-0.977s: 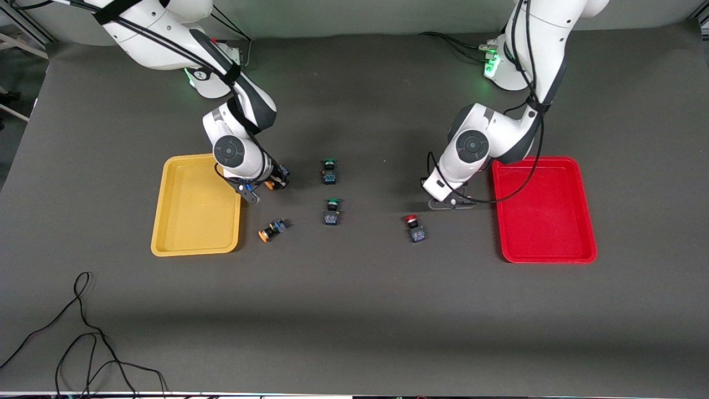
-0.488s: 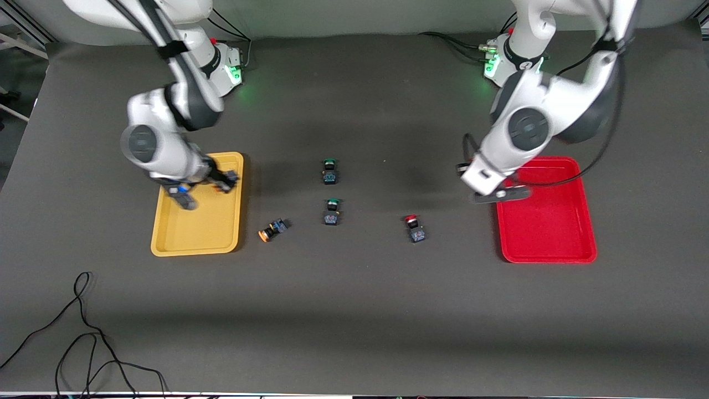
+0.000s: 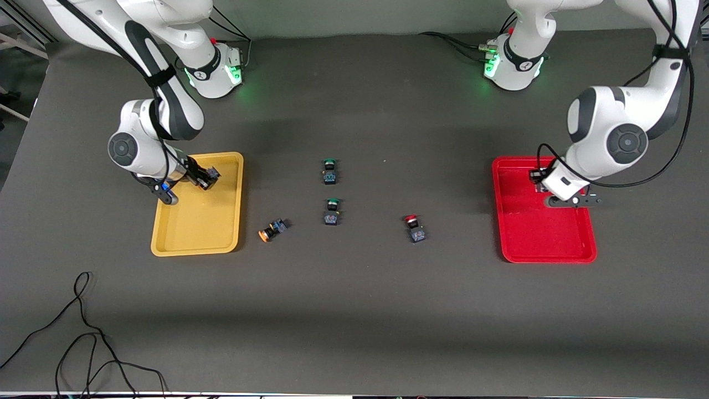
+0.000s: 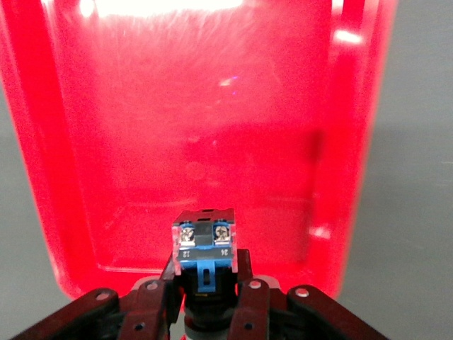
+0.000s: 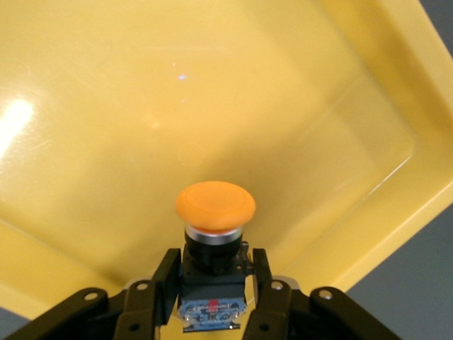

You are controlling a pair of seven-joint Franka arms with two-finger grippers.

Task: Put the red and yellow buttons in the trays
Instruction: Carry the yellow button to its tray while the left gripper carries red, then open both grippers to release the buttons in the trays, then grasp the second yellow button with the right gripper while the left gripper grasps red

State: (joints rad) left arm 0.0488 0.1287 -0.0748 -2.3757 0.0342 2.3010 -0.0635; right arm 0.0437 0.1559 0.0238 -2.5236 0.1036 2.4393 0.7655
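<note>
My right gripper [image 3: 205,178] is over the yellow tray [image 3: 199,224], shut on a yellow button whose orange-yellow cap [image 5: 216,205] points at the tray floor [image 5: 106,106]; the fingers [image 5: 161,280] clamp its dark body. My left gripper [image 3: 539,185] is over the red tray [image 3: 545,235], shut on a button [image 4: 203,244] with its blue terminal end showing and its cap hidden; the red tray floor [image 4: 198,127] lies under it. A second yellow button [image 3: 271,229] lies on its side on the table beside the yellow tray. A second red button [image 3: 413,227] stands mid-table.
Two green-capped switches [image 3: 329,170] [image 3: 332,211] stand in the middle of the table between the trays. A black cable [image 3: 83,332] lies loose on the table near the front camera, toward the right arm's end.
The right arm carried its yellow button from the table beside the yellow tray to over that tray. The left arm swung from the table's middle to over the red tray with its button.
</note>
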